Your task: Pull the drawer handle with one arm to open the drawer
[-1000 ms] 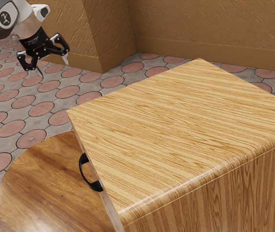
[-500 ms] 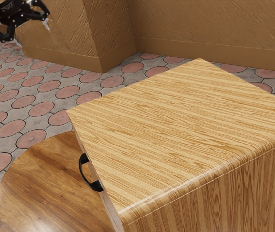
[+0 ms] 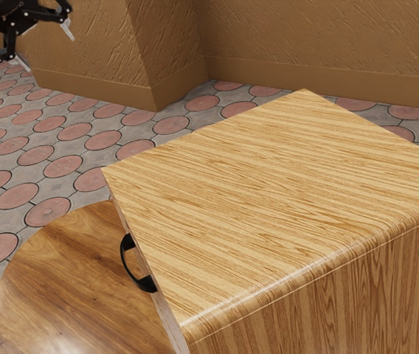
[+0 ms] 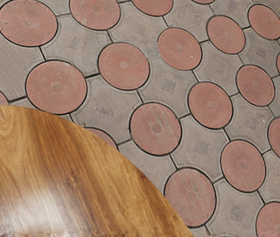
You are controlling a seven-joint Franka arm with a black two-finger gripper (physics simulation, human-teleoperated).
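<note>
Since the open, empty hand [image 3: 44,49] has drifted to the upper left, well apart from the drawer handle [image 3: 137,267], nothing's getting pulled yet.

The jaws sit in the exterior view's upper left corner, and the upper edge of that view cuts off their upper part. The drawer handle [image 3: 134,269] is in plain view: both its ends show at the drawer front. The drawer front stands almost edge-on to us, so we cannot tell whether the drawer is open or shut. The cabinet itself is cut off by the right and lower edges. The round table [image 3: 62,295] is cut off by the lower edge and partly covered by the cabinet. In the wrist view it runs out at the lower and left edges, with a pale blurred glare near the lower edge.
</note>
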